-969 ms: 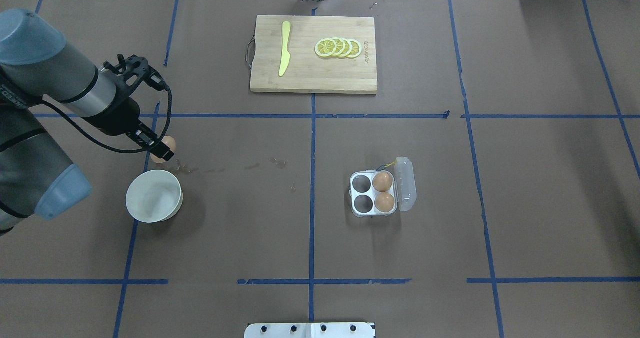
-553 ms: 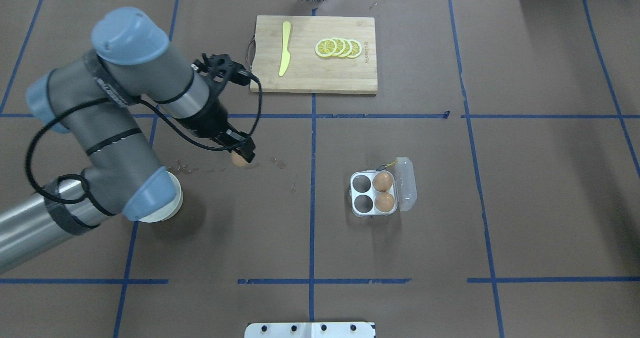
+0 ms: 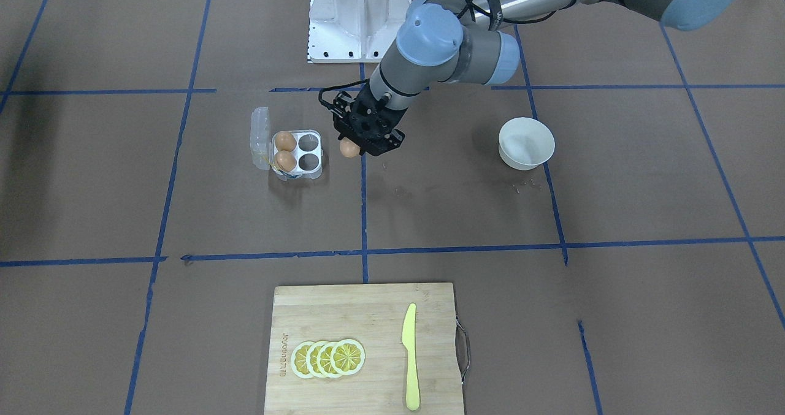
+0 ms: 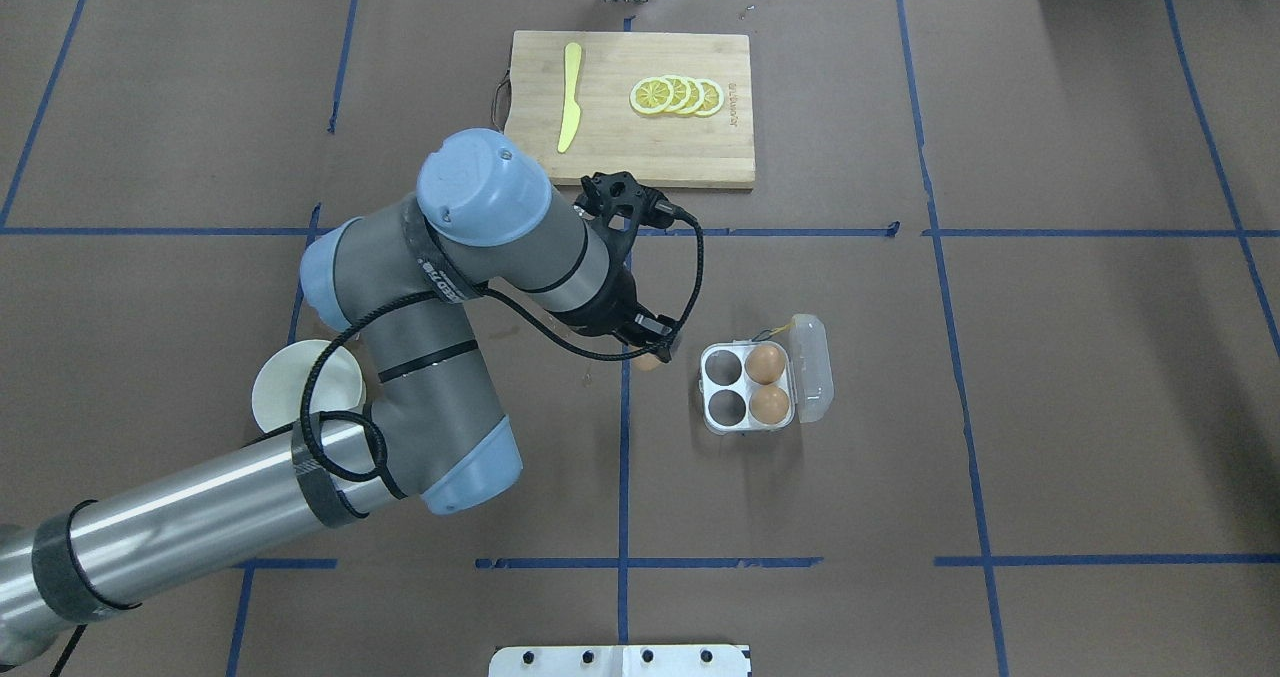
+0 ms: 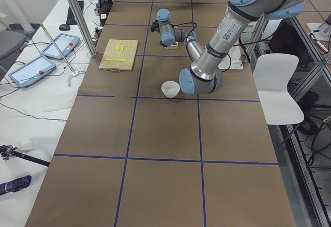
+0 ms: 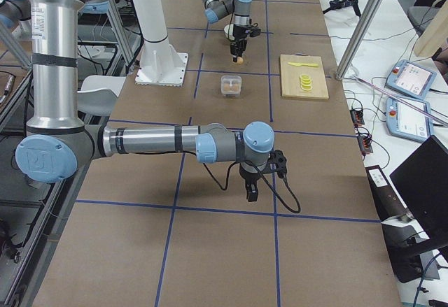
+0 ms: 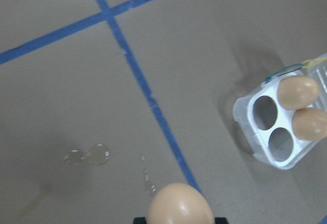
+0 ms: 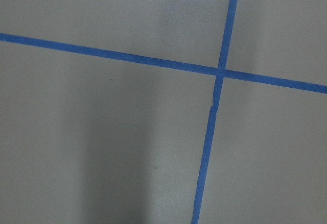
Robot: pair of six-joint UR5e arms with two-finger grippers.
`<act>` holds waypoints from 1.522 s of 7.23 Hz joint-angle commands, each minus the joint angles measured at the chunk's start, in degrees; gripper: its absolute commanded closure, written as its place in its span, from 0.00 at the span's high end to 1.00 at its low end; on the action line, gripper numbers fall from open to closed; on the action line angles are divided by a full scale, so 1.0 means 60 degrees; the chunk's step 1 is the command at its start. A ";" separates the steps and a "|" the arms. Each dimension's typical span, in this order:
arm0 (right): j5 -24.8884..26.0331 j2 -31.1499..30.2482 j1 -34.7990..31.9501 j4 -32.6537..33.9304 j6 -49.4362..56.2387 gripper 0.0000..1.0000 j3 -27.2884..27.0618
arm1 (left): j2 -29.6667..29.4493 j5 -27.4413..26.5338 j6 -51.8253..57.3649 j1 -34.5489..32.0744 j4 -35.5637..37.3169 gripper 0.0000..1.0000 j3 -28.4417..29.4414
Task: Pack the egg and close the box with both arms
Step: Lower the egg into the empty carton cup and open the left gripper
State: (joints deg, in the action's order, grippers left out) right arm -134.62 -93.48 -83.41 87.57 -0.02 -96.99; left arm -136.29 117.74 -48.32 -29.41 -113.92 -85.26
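Left gripper (image 3: 356,146) clamps the egg (image 3: 348,149) at the overhead frame's centre. The open box (image 4: 746,388) lies just right of it, its 2 empty cells nearest. Right gripper (image 6: 250,194) is well apart, state impossible to tell.

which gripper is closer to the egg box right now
Left. The left gripper, holding an egg, hangs just beside the box, on its empty side. The right gripper is far away, over the table toward the robot's right end.
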 commanded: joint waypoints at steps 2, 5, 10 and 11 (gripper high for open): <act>-0.0064 -0.0005 0.0000 0.0010 -0.0011 1.00 -0.0007 | -0.1043 -0.0856 -0.0252 0.0784 -0.0363 0.00 0.1111; -0.0064 -0.0005 0.0000 0.0010 -0.0011 1.00 -0.0007 | -0.1089 -0.1210 -0.0370 0.0961 -0.0790 0.00 0.1465; -0.0064 -0.0005 0.0000 0.0010 -0.0011 1.00 -0.0007 | -0.1060 -0.1210 -0.0443 0.0990 -0.0789 0.28 0.1421; -0.0064 -0.0005 0.0000 0.0010 -0.0011 1.00 -0.0007 | -0.1060 -0.1210 -0.0515 0.1033 -0.0789 0.38 0.1421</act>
State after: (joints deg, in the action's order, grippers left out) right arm -135.00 -93.51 -83.41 87.63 -0.09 -97.03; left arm -142.69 110.48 -51.06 -23.46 -118.65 -76.72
